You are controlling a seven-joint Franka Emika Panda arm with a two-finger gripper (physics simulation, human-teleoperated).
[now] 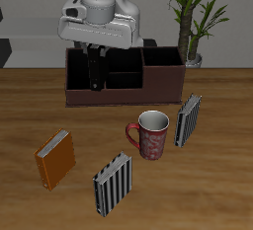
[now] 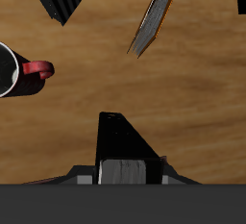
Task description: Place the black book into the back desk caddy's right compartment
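Note:
My gripper (image 1: 95,56) is shut on the black book (image 1: 95,78) and holds it upright by its top. The book hangs just in front of the long dark maroon desk caddy (image 1: 119,99), at the large end section (image 1: 79,76) away from the plant. Its lower end reaches about the caddy's front rim in the exterior view; it is not inside the section. In the wrist view the black book (image 2: 120,136) shows between the fingers, with its white page edges toward the gripper (image 2: 121,175).
A red patterned mug (image 1: 153,135) (image 2: 17,71) stands in front of the caddy. Two black-and-white striped books (image 1: 188,120) (image 1: 114,183) and an orange book (image 1: 55,159) stand nearer the table's front edge. A potted plant (image 1: 195,22) stands at the caddy's other end.

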